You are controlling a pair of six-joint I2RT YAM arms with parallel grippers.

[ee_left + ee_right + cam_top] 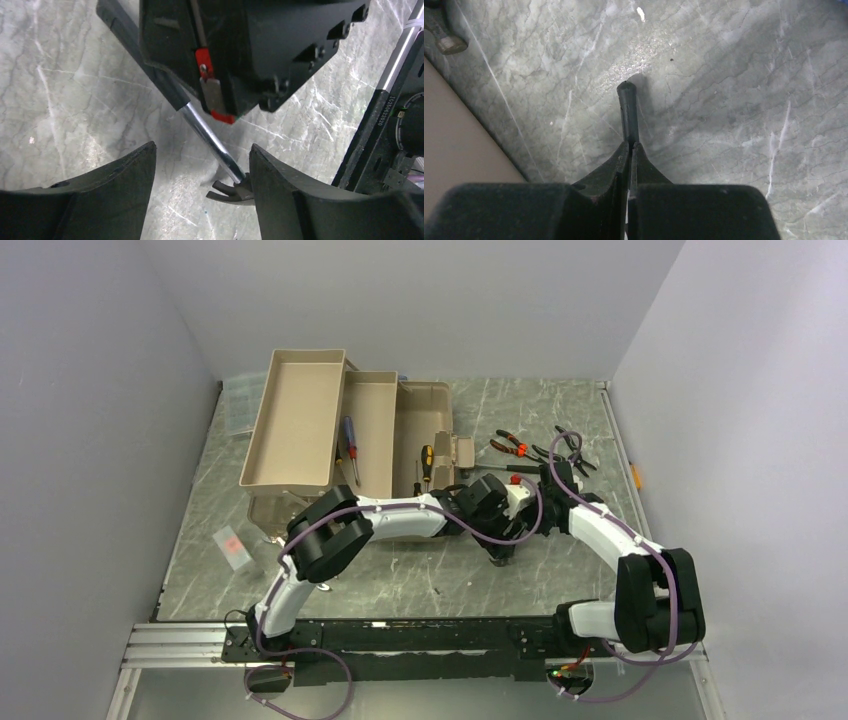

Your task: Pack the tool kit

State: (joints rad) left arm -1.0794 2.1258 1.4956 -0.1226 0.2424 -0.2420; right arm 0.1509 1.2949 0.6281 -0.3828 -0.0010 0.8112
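Gripping the hammer (210, 134) by its black handle in the right hand (629, 148), fingers pressed together on it, with the handle's end poking out ahead. Holding it low over the table (734, 100), or on it; cannot tell which. Placed just in front of the right end of the open toolbox (296, 425).

Meeting it with the left hand (202, 150), spread wide, one finger to either side of the steel shaft. Touching nothing clearly, except perhaps at the claw head, half hidden behind one finger.

Seen from the left wrist, running on a slant: handle up and away inside the right hand, claw head down and near. Crossing the gap between the left fingers rather than lying along it, so well set for a pinch across the shaft.

Looks like a handover towards the arm on the toolbox's side. Probably next: close the left on the shaft just above the head, then let go with the right. Worth minding the head, off-centre and close against one finger.
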